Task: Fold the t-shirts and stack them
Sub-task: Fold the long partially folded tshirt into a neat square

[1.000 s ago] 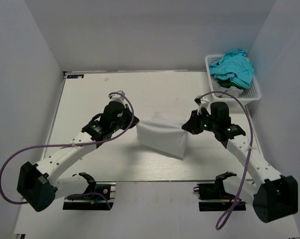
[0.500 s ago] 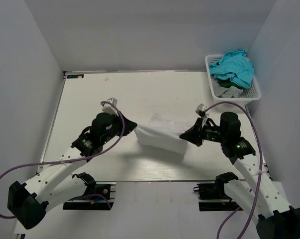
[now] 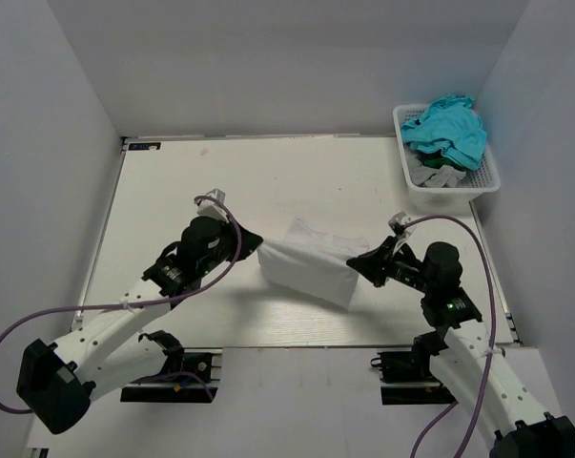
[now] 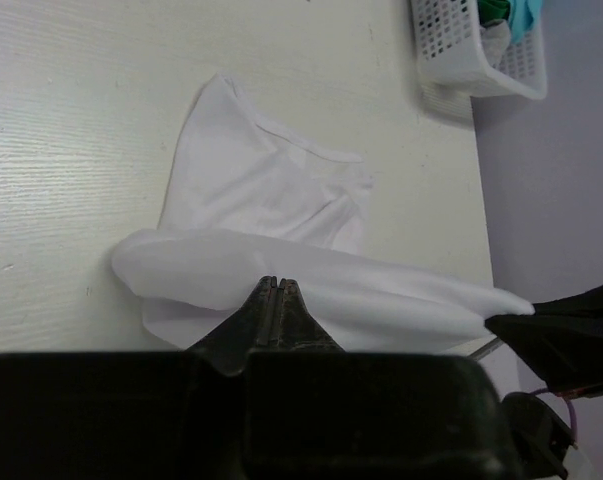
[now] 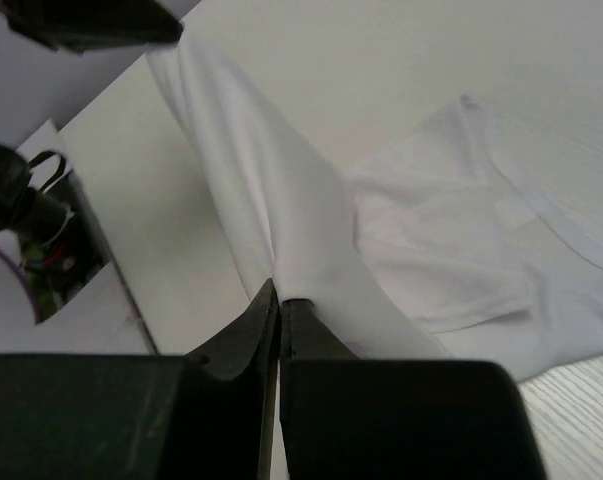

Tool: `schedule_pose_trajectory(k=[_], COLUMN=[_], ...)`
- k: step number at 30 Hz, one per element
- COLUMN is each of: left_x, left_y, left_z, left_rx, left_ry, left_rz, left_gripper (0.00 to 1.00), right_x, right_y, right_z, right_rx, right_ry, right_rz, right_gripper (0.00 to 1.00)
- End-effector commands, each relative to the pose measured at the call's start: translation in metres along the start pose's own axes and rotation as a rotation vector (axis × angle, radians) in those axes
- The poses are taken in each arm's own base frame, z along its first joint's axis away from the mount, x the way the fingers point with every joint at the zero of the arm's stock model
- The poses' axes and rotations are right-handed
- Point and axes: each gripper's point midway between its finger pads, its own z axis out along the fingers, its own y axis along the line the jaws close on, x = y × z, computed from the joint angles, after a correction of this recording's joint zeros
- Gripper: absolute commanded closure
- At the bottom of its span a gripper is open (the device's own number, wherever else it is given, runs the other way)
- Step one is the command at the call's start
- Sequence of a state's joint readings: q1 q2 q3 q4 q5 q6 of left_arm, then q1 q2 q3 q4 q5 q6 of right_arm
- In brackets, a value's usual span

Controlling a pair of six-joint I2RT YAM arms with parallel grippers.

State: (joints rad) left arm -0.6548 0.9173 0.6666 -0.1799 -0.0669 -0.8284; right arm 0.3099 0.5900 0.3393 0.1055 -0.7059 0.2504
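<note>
Left gripper (image 3: 253, 240) and right gripper (image 3: 358, 260) are both clenched on the white t-shirt (image 3: 306, 272) mid table (image 3: 173, 181), so an uneven pull could probably slip the thin cloth free or skew the fold.

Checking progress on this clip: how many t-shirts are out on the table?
1: the white t-shirt, mid-table. The basket at the far right holds bunched turquoise cloth, possibly several shirts.
</note>
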Motion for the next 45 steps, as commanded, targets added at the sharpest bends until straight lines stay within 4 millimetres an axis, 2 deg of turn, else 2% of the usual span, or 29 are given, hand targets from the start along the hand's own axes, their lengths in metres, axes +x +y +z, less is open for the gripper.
schedule_pose_trajectory(k=[1,6,8,9,13,14,15,16,18,19,22,23,24,25,26,27,30,32,33,34,35,38,41,43,44,45], left_x=[-0.014,-0.033,-0.031,-0.039,-0.046,-0.052,-0.048,-0.053,-0.058,-0.051,-0.063,-0.053,-0.05,-0.053,-0.055,-0.048,-0.039,-0.03,-0.036,-0.023,-0.015,-0.012,-0.001,0.002,0.004,0.007], left_y=[0.0,-0.003,0.004,-0.001,0.003,-0.002,0.005,0.01,0.005,0.014,0.0,0.01,0.013,0.008,0.012,0.017,0.024,0.03,0.021,0.033,0.031,0.015,0.018,0.019,0.015,0.018], left_z=[0.011,0.031,0.046,0.05,0.076,0.08,0.09,0.095,0.107,0.119,0.141,0.156,0.163,0.17,0.178,0.192,0.211,0.231,0.24,0.251,0.257,0.269,0.274,0.274,0.274,0.273], left_rx=[-0.036,-0.078,-0.125,-0.126,-0.184,-0.184,-0.215,-0.24,-0.241,-0.273,-0.261,-0.288,-0.302,-0.3,-0.311,-0.325,-0.342,-0.335,-0.308,-0.327,-0.301,-0.196,-0.171,-0.16,-0.132,-0.138], left_ry=[-0.05,-0.092,-0.081,-0.095,-0.108,-0.121,-0.108,-0.125,-0.124,-0.106,-0.118,-0.091,-0.078,-0.08,-0.081,-0.053,-0.018,0.016,0.008,0.043,0.08,0.093,0.123,0.129,0.142,0.149], left_rz=[-0.011,-0.006,-0.001,-0.002,0.013,0.012,0.026,0.025,0.034,0.041,0.038,0.044,0.048,0.047,0.045,0.048,0.075,0.083,0.089,0.106,0.115,0.153,0.171,0.193,0.199,0.2], left_gripper=[1.0,1.0,1.0,1.0,1.0,1.0,1.0,1.0,1.0,1.0,1.0,1.0,1.0,1.0,1.0,1.0,1.0,1.0,1.0,1.0,1.0,1.0,1.0,0.91,0.79,0.73], right_x=[-0.02,0.001,0.0,0.001,-0.009,-0.01,-0.012,-0.006,-0.011,-0.005,-0.006,-0.012,-0.009,-0.005,-0.011,-0.003,0.002,0.004,0.004,-0.002,0.011,0.029,0.03,0.033,0.031,0.033], right_y=[-0.034,-0.059,-0.067,-0.075,-0.098,-0.103,-0.108,-0.115,-0.123,-0.13,-0.144,-0.148,-0.152,-0.158,-0.16,-0.168,-0.184,-0.197,-0.202,-0.206,-0.213,-0.229,-0.233,-0.237,-0.236,-0.238], right_z=[-0.004,0.002,0.002,0.003,-0.001,-0.001,-0.003,-0.001,-0.003,-0.002,-0.004,-0.005,-0.005,-0.005,-0.005,-0.002,-0.005,-0.006,-0.008,-0.008,-0.009,-0.012,-0.007,-0.005,-0.004,-0.004], right_rx=[0.21,0.274,0.294,0.321,0.414,0.427,0.445,0.464,0.489,0.506,0.548,0.558,0.567,0.58,0.584,0.594,0.642,0.694,0.711,0.726,0.754,0.819,0.811,0.812,0.806,0.811], right_ry=[-0.121,-0.098,-0.1,-0.09,-0.114,-0.112,-0.115,-0.089,-0.095,-0.074,-0.082,-0.094,-0.084,-0.064,-0.064,-0.027,-0.015,-0.031,-0.035,-0.051,-0.019,0.041,0.057,0.067,0.061,0.072], right_rz=[0.039,0.155,0.161,0.164,0.166,0.169,0.173,0.198,0.216,0.24,0.251,0.246,0.259,0.261,0.257,0.269,0.307,0.35,0.363,0.369,0.406,0.477,0.495,0.503,0.502,0.504], right_gripper=[1.0,1.0,1.0,1.0,1.0,1.0,1.0,1.0,1.0,1.0,1.0,1.0,1.0,1.0,1.0,1.0,1.0,1.0,1.0,1.0,1.0,0.99,0.95,0.79,0.73,0.69])
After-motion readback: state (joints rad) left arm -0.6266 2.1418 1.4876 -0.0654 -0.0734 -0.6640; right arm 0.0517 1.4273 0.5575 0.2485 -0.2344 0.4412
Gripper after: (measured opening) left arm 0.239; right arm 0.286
